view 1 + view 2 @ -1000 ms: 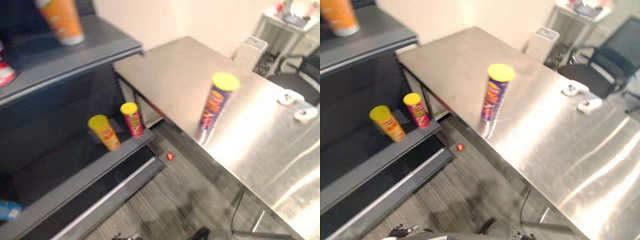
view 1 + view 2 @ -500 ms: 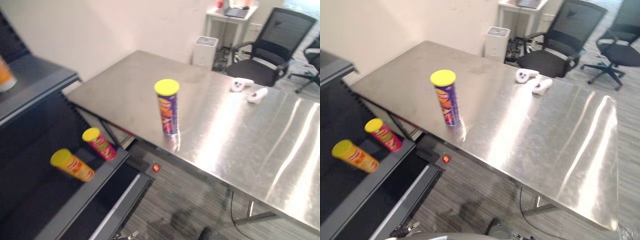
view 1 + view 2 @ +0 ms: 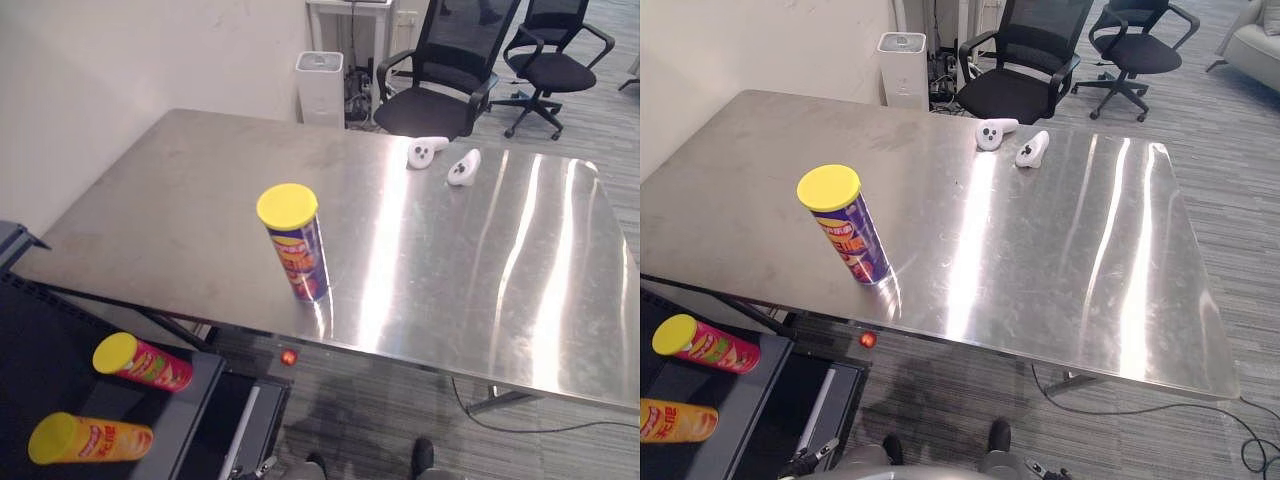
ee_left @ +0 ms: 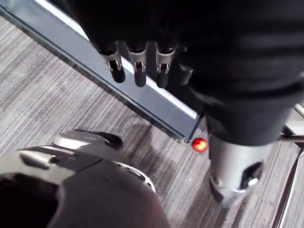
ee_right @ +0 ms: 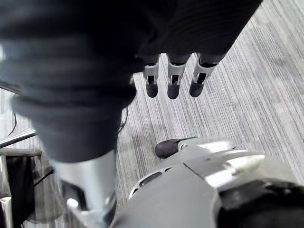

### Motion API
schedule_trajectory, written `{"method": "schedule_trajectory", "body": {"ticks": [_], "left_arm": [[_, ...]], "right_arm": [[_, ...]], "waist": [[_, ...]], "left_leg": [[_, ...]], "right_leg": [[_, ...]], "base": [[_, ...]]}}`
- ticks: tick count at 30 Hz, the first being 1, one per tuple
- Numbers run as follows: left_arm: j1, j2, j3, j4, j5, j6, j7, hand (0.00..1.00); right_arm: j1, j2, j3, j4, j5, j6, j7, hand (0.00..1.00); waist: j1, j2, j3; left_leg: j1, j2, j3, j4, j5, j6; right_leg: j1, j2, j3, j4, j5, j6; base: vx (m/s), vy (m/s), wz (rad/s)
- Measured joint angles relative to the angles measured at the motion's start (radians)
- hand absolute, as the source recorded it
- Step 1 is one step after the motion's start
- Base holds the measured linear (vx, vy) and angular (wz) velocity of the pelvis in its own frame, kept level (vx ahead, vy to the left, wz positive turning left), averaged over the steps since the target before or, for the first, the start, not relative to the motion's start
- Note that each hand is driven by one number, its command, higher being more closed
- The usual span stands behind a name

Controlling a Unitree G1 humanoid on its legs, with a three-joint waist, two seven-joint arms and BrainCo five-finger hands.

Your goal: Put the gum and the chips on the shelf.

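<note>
Well apart: chips can [image 3: 297,247], fingers [image 4: 138,70].

Dark ribbed covers [image 5: 71,71], left hand [image 4: 138,65], right hand [image 5: 173,76], silver fingers [image 4: 114,61]

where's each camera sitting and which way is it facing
Left eye view: on the head, looking down at the table, upright chips can and shelf.
Right eye view: same head, same scene, slightly offset.
Left wrist view: on that wrist, facing down past the open left hand at floor and shelf base.
Right wrist view: on that wrist, past the open right hand at floor.
Shared: the small red ball-like object on the floor, in left wrist and eye views.
</note>
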Motion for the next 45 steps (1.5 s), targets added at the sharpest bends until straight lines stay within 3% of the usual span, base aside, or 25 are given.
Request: {"method": "schedule_trajectory", "body": {"ticks": [5, 12, 15, 17, 23, 25, 30, 34, 37, 41, 45], "left_arm": [[0.000, -0.009, -0.011, 0.011, 0.040, -0.002, 0.001, 0.00], [0.004, -0.003, -0.010, 0.028, 0.046, -0.014, -0.002, 0.00], [0.007, 0.000, 0.002, 0.028, 0.047, -0.018, -0.013, 0.00], [0.014, -0.001, 0.020, 0.029, 0.048, -0.017, -0.014, 0.00], [0.041, -0.023, 0.154, 0.015, 0.051, -0.011, -0.019, 0.00], [0.050, -0.022, 0.175, 0.006, 0.073, -0.010, -0.021, 0.00], [0.047, -0.019, 0.177, 0.003, 0.083, -0.010, -0.020, 0.00], [0.037, -0.018, 0.157, -0.004, 0.083, -0.010, -0.016, 0.00], [0.041, -0.018, 0.157, -0.004, 0.083, -0.010, -0.012, 0.00], [0.042, -0.018, 0.154, -0.006, 0.083, -0.010, -0.006, 0.00], [0.052, -0.018, 0.147, -0.023, 0.084, -0.010, 0.008, 0.00]], "right_arm": [[0.008, -0.011, -0.004, 0.004, 0.004, 0.000, 0.001, 0.00], [0.021, -0.002, -0.017, 0.005, 0.057, -0.001, 0.002, 0.00], [0.025, 0.015, -0.090, 0.006, 0.156, -0.002, 0.004, 0.00], [0.036, 0.021, -0.175, 0.007, 0.205, -0.001, 0.003, 0.00], [0.034, -0.028, -0.643, 0.031, 0.413, -0.001, -0.004, 0.00], [0.006, -0.080, -0.822, 0.044, 0.478, -0.001, -0.012, 0.00], [-0.043, -0.216, -1.062, 0.042, 0.549, -0.003, -0.068, 0.00], [-0.091, -0.299, -1.041, -0.058, 0.555, -0.006, -0.129, 0.00], [-0.120, -0.310, -0.868, -0.273, 0.554, -0.013, -0.197, 0.00], [-0.135, -0.314, -0.711, -0.631, 0.512, -0.069, -0.313, 0.00], [-0.174, -0.317, -0.671, -0.748, 0.414, -0.105, -0.407, 0.00]], "waist": [[0.000, 0.020, -0.016], [0.001, 0.009, -0.037], [0.001, 0.000, -0.042], [-0.001, -0.003, -0.057], [-0.013, -0.021, -0.100], [-0.034, -0.029, -0.108], [-0.057, -0.038, -0.124], [-0.066, -0.040, -0.139], [-0.083, -0.041, -0.143], [-0.082, -0.047, -0.156], [-0.080, -0.058, -0.169]], "left_leg": [[0.052, -0.009, 0.024, -0.061, 0.004, 0.007], [0.088, -0.010, 0.035, -0.092, 0.008, 0.011], [0.096, -0.009, 0.056, -0.097, 0.008, 0.011], [0.099, -0.010, 0.058, -0.104, 0.008, 0.012], [0.119, -0.010, 0.080, -0.119, 0.007, 0.010], [0.120, -0.009, 0.086, -0.120, 0.006, 0.009], [0.129, -0.007, 0.104, -0.119, 0.001, 0.007], [0.131, -0.006, 0.119, -0.110, -0.007, 0.009], [0.138, -0.007, 0.128, -0.109, -0.008, 0.010], [0.149, -0.002, 0.141, -0.110, -0.015, 0.008], [0.148, 0.000, 0.140, -0.110, -0.021, 0.001]], "right_leg": [[0.005, 0.004, 0.002, 0.000, 0.000, 0.000], [0.021, 0.008, 0.009, -0.006, -0.002, -0.002], [0.020, 0.010, 0.024, -0.007, -0.002, -0.002], [0.019, 0.010, 0.026, -0.007, -0.002, -0.002], [0.020, 0.013, 0.038, -0.008, -0.005, -0.004], [0.018, 0.015, 0.045, -0.008, -0.005, -0.003], [0.015, 0.020, 0.062, -0.005, -0.006, -0.003], [0.000, 0.020, 0.082, 0.017, -0.011, 0.003], [-0.002, 0.019, 0.088, 0.029, -0.015, 0.003], [-0.003, 0.021, 0.101, 0.040, -0.020, 0.008], [-0.004, 0.019, 0.098, 0.045, -0.024, 0.009]], "base": [[0.07, 0.032, -0.17], [-0.01, -0.022, -0.07], [-0.06, -0.025, -0.18], [-0.04, -0.024, -0.06], [-0.01, -0.019, -0.09], [-0.02, -0.024, -0.09], [-0.01, -0.027, -0.11], [-0.02, -0.021, -0.12], [-0.02, -0.014, -0.08], [-0.04, -0.031, -0.09], [-0.01, -0.008, 0.00]]}}
